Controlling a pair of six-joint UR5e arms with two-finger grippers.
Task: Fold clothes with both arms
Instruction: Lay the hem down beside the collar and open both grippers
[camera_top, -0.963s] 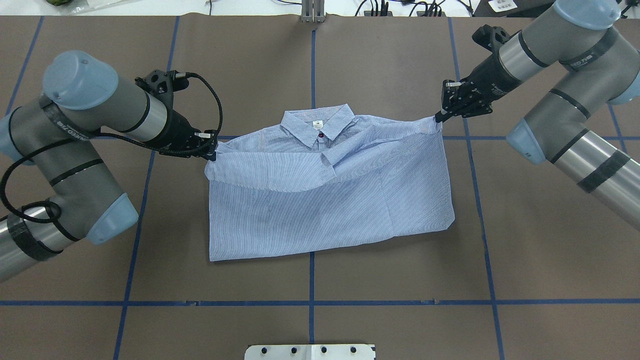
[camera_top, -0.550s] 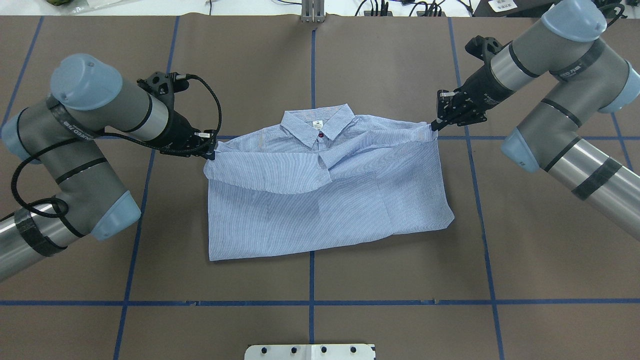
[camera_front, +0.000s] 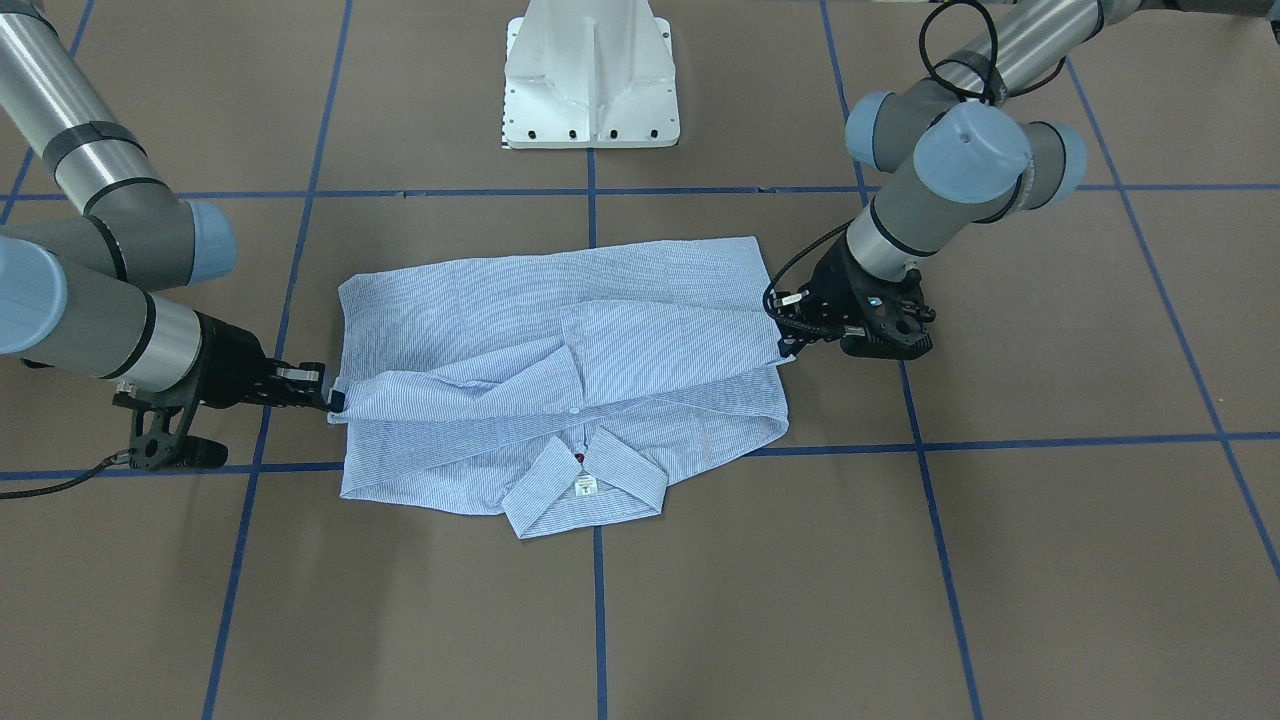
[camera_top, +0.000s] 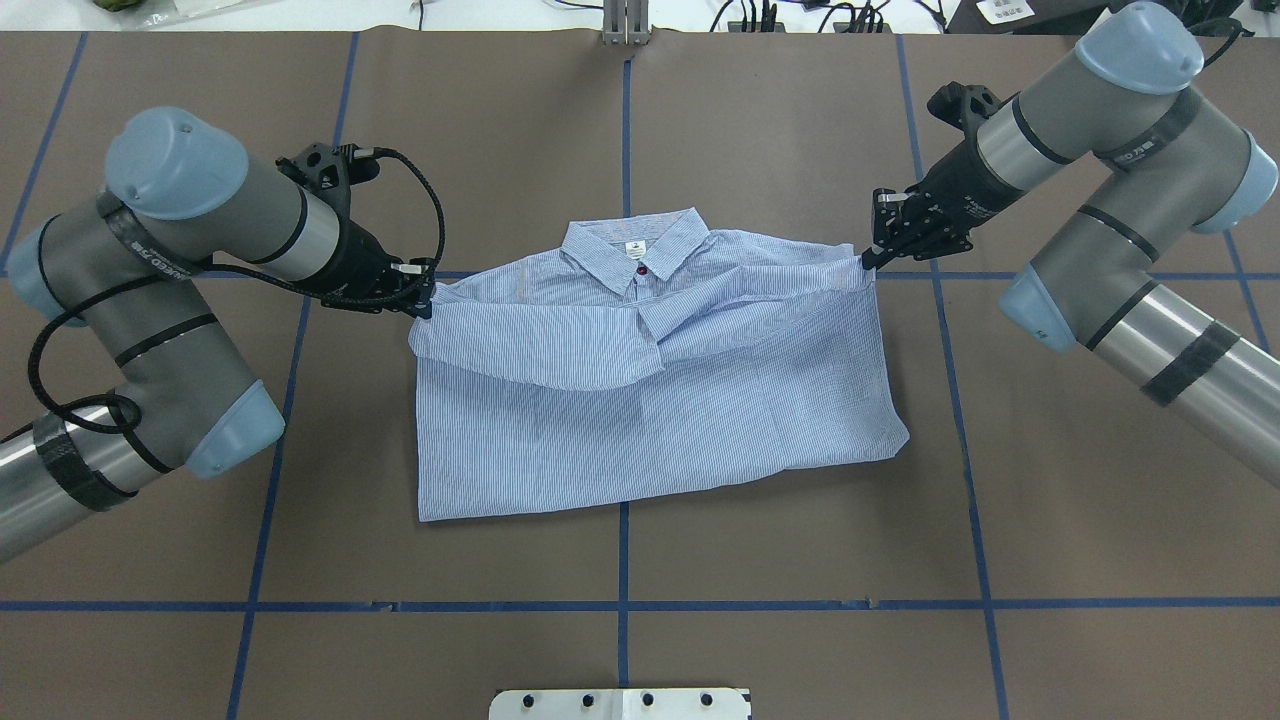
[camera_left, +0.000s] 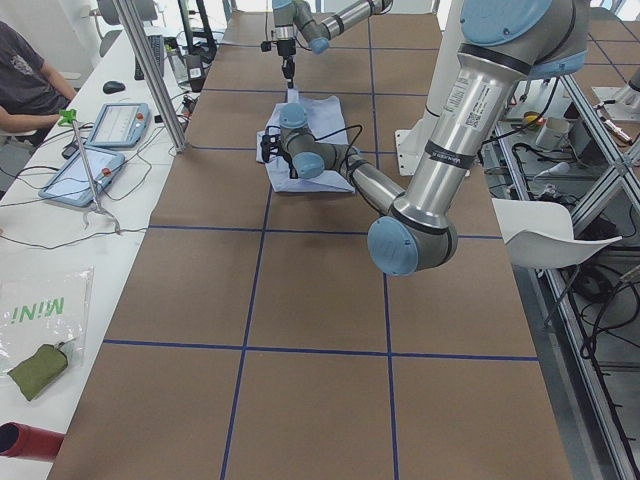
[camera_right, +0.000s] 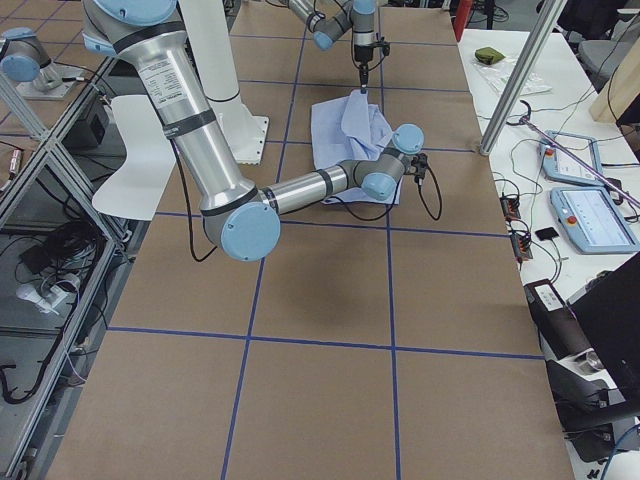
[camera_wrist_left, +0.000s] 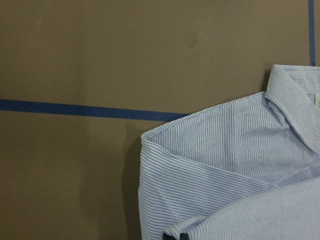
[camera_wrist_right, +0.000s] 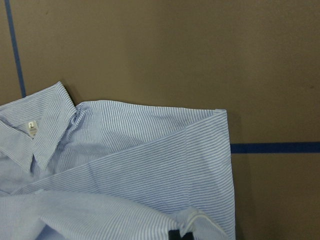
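The shirt (camera_top: 650, 400) lies mid-table (camera_top: 800, 560), partly held up by my two grippers, with its collar (camera_top: 640, 245) on the side away from the robot's base and folded layers across the chest. My left gripper (camera_top: 424, 298) is clenched on the cloth at one outer edge near the shoulder. My right gripper (camera_top: 868, 262) is clenched on the opposite edge. In each wrist view I see dark fingertips with a pinch of striped fabric bunched at them.

I judge this cloth to be light, thin and limp. It has no stiffness of its own apart from a little in the collar, so it should sag between my two holds unless I keep the span taut. It should also slide easily over the brown surface.

The risk I see is pinching only the top layer, which would let the layers beneath peel away and undo the fold. The outer edges at shoulder level, where I hold now, look like the right places, since the seams there give the fingers something thicker to bite. I would move both arms evenly and keep them level.
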